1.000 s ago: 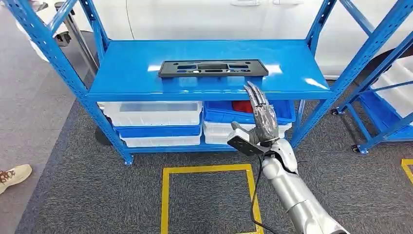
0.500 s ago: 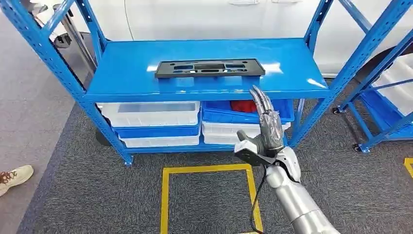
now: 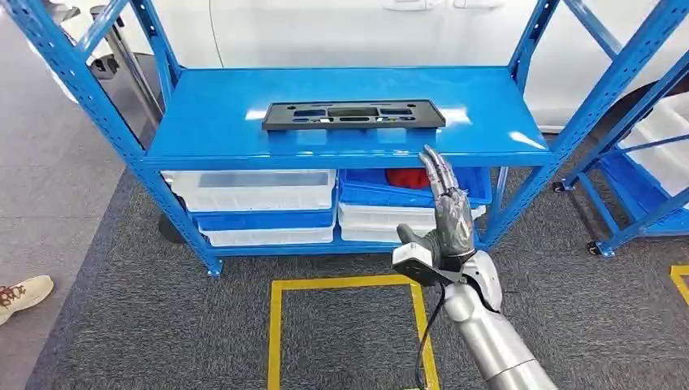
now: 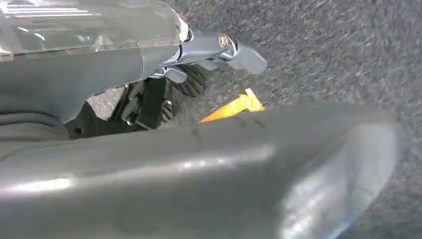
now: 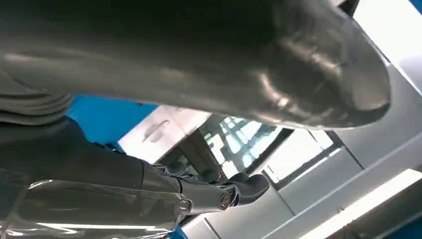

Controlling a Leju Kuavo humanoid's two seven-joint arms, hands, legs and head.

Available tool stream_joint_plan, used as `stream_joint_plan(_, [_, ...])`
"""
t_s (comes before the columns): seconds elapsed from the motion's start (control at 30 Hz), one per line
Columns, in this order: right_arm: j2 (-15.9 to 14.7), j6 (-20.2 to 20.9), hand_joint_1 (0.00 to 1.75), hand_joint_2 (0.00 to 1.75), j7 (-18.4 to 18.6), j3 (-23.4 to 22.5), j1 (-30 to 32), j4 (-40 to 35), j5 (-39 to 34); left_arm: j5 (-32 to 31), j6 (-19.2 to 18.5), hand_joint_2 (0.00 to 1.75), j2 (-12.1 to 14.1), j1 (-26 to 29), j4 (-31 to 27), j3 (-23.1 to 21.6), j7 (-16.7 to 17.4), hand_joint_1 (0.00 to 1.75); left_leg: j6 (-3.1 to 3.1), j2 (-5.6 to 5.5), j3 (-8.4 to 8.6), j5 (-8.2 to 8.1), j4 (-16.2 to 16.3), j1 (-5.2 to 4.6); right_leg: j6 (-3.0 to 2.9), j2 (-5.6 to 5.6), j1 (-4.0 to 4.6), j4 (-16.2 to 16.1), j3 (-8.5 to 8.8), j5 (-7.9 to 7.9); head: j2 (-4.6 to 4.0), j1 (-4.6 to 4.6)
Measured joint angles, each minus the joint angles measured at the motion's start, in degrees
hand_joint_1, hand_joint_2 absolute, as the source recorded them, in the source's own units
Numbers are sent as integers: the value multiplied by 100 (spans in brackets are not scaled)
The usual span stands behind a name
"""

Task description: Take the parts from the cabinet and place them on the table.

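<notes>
A flat black plastic part [image 3: 353, 114] with several slots lies along the top of the blue shelf [image 3: 227, 122], near its front edge. My right hand [image 3: 447, 219] is raised in front of the shelf, below and slightly right of the part, apart from it. Its fingers point up and are spread, with nothing in them. The right wrist view has the same hand [image 5: 199, 64] empty, its fingers [image 5: 224, 196] stretched out. My left hand [image 4: 199, 164] hangs over the grey carpet, holding nothing, with its fingers [image 4: 219, 45] extended.
Under the shelf top stand white bins [image 3: 252, 191] and a blue bin [image 3: 455, 188] holding something red. A yellow taped square [image 3: 349, 283] marks the carpet in front. Another blue rack [image 3: 642, 162] stands at the right, a white car [image 3: 366, 24] behind, a person's shoe [image 3: 24, 291] at the left.
My right hand has risen a little and drawn back from the shelf edge, staying spread and empty. The black part has not moved.
</notes>
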Motion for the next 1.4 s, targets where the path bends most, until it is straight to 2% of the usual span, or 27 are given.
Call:
stream_joint_plan(0.07, [0, -94, 0, 0, -223, -2, 145, -267, -188, 0, 0, 0, -7, -4, 0, 0, -11, 0, 45, -2, 7, 2, -8, -2, 32, -4, -12, 395, -166, -292, 0, 0])
stream_joint_plan(0.13, [2, -164, 0, 0, -303, 0, 391, -542, -312, 0, 7, 0, -4, 1, 0, 2, -18, 0, 51, -4, 2, -1, -5, -6, 67, -5, -31, 1430, -664, -770, 0, 0])
stream_joint_plan(0.17, [2, -184, 0, 0, -323, 0, 530, -674, -360, 0, 9, 0, -7, 5, 0, 4, -20, 0, 50, -8, 0, -2, -3, -6, 79, -5, -43, 1720, -814, -832, 0, 0])
stream_joint_plan(0.2, [9, -203, 0, 0, -362, 2, 663, -851, -434, 0, 15, 0, -7, 12, 0, 7, -20, 0, 46, -12, 5, -6, -1, -6, 86, -6, -55, 1740, -835, -758, 0, 0])
stream_joint_plan(0.23, [13, -219, 0, 0, -406, 7, 769, -1029, -504, 0, 15, 0, -7, 15, 0, 9, -18, 0, 41, -14, 8, -15, 5, -5, 85, -10, -65, 1507, -733, -580, 0, 0])
stream_joint_plan(0.3, [26, -280, 0, 0, -560, 13, 944, -1428, -660, 0, 15, 0, -20, 15, 0, 13, -15, 0, 3, -15, 28, -43, 26, -2, 65, -19, -79, 491, -218, -68, 0, 0])
stream_joint_plan(0.33, [28, -286, 0, 0, -664, 22, 1020, -1653, -757, 0, 15, 0, -20, 11, 0, 15, -9, 0, -24, -15, 33, -62, 40, -4, 44, -19, -81, 50, -1, 7, 0, 0])
stream_joint_plan(0.47, [26, -264, 0, 0, -881, 109, 1329, -2210, -942, 0, 33, 0, -20, -5, 0, 28, 20, 0, -158, -16, 48, -78, 13, -24, -82, 0, -7, 9, 8, -27, 0, 0])
stream_joint_plan(0.53, [39, -231, 0, 0, -880, 138, 1349, -2354, -972, 0, 39, 0, -15, -9, 0, 44, 20, 0, -226, -10, 27, -171, 120, -6, -164, -5, -59, -67, 46, 16, 0, 0])
stream_joint_plan(0.57, [39, -195, 0, 0, -878, 162, 1345, -2417, -992, -2, 42, 0, -17, -21, 0, 55, 20, 0, -234, -9, -112, -392, 429, -8, -209, -9, -58, -68, 50, 6, 0, 0])
stream_joint_plan(0.63, [42, -144, 0, 0, -872, 203, 1358, -2443, -1020, -9, 42, 0, -22, -17, 0, 61, 24, 0, -255, -8, -537, -822, 1335, 3, -233, -15, -36, -65, 52, -4, 0, 0])
stream_joint_plan(0.67, [42, -133, 0, 0, -872, 216, 1361, -2443, -1038, -11, 42, 0, -22, -13, 0, 68, 24, 0, -263, -9, -724, -934, 1720, 2, -237, -15, -24, -58, 48, -7, 0, 0])
stream_joint_plan(0.7, [46, -113, 0, 0, -870, 223, 1363, -2443, -1060, -11, 44, 0, -22, -14, 0, 74, 24, 0, -268, -8, -791, -905, 1844, 2, -242, -15, -16, -52, 52, -11, 0, 0])
stream_joint_plan(0.73, [50, -92, 0, 0, -872, 225, 1363, -2443, -1077, -11, 48, 0, -22, -12, 0, 87, 22, 0, -258, -8, -722, -737, 1681, 2, -244, -13, -12, -46, 62, -18, 0, 0])
stream_joint_plan(0.83, [57, -83, 0, 0, -887, 232, 1368, -2445, -1114, 0, 39, 0, -17, -15, 0, 136, 13, 0, -168, -4, -43, -35, 276, -4, -205, -6, -6, -20, 106, -57, 0, 0])
stream_joint_plan(0.87, [57, -85, 0, 0, -889, 232, 1371, -2445, -1119, 0, 39, 0, -20, -22, 0, 144, 13, 0, -142, 0, 35, -130, 80, -42, -170, -7, 38, 13, 92, -78, 0, 0])
stream_joint_plan(0.97, [61, -113, 0, 0, -896, 232, 1382, -2443, -1130, -11, 37, 0, -20, -12, 0, 149, -2, 0, -83, -10, 20, -98, 86, -64, -84, -9, 5, -26, 89, -44, 0, 0])
stream_joint_plan(1.03, [59, -131, 0, 0, -896, 232, 1383, -2448, -1136, 4, 37, 0, -26, -9, 0, 151, -9, 0, -10, 6, 65, -34, -10, -1, -16, -7, -3, 36, 91, -105, 0, 0])
stream_joint_plan(1.07, [59, -146, 0, 0, -894, 232, 1380, -2448, -1138, 0, 37, 0, -24, -14, 0, 149, -13, 0, 15, 6, 65, -30, -18, -2, 13, -9, 5, 250, -9, -271, 0, 0])
stream_joint_plan(1.13, [61, -159, 0, 0, -894, 232, 1413, -2448, -1138, 0, 31, 0, -24, -17, 0, 149, -15, 0, 33, 11, 55, -35, -17, -7, 51, -9, -20, 1124, -428, -718, 0, 0])
stream_joint_plan(1.17, [63, -166, 0, 0, -894, 232, 1447, -2448, -1138, 0, 28, 0, -24, -15, 0, 149, -18, 0, 36, 11, 51, -37, -11, -10, 70, -10, -30, 1547, -636, -862, 0, 0])
stream_joint_plan(1.2, [63, -175, 0, 0, -894, 232, 1481, -2448, -1138, 0, 17, 0, -24, -11, 0, 149, -18, 0, 38, 10, 51, -40, -8, -10, 81, -10, -42, 1745, -743, -869, 0, 0])
stream_joint_plan(1.23, [63, -181, 0, 0, -894, 232, 1514, -2448, -1138, 0, 13, 0, -24, -8, 0, 149, -22, 0, 32, 6, 60, -45, -6, -8, 86, -12, -56, 1641, -704, -726, 0, 0])
stream_joint_plan(1.27, [63, -183, 0, 0, -894, 232, 1534, -2448, -1138, 0, 13, 0, -26, -2, 0, 149, -22, 0, 23, 0, 71, -53, -2, -6, 81, -15, -64, 1279, -537, -485, 0, 0])
stream_joint_plan(1.33, [63, -183, 0, 0, -894, 232, 1552, -2448, -1136, 0, 11, 0, -37, -1, 0, 149, -24, 0, -15, -4, 97, -80, 14, -4, 42, -18, -66, 217, -15, 10, 0, 0])
stream_joint_plan(1.37, [63, -183, 0, 0, -894, 232, 1552, -2448, -1134, 0, 7, 0, -39, -4, 0, 149, -24, 0, -48, -2, 90, -97, 24, -31, 12, -15, -43, 3, 84, -72, 0, 0])
stream_joint_plan(1.4, [63, -186, 0, 0, -896, 232, 1568, -2456, -1130, 0, 4, 0, -39, -11, 0, 149, -31, 0, -75, -5, 77, -105, 37, -43, -20, -8, -25, -19, 61, -33, 0, 0])
